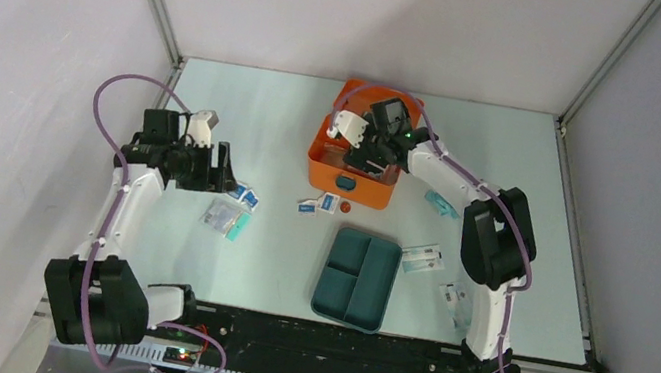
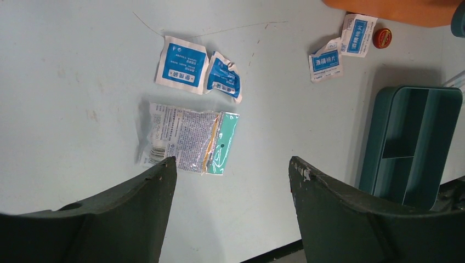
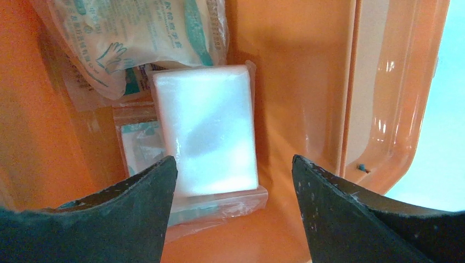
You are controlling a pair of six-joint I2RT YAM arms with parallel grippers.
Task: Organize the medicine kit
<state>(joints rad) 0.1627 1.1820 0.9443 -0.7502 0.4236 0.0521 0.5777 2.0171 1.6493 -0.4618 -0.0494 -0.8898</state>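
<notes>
The medicine kit [image 1: 353, 165] stands open at the far middle of the tabletop [image 1: 289, 109], and our right end effector [image 3: 233, 181] hangs inside it with jaws spread and empty, directly over a white wrapped pad [image 3: 205, 129] whose long axis runs away from the wrist, in line with the gap between the fingers. Our left end effector [image 2: 233, 175], also spread and holding nothing, hovers well to the kit's left over a clear packet with a teal end [image 2: 189, 139], its length lying across the gap. The right arm is plainly nearer; whether the pad sits loose we cannot tell.
</notes>
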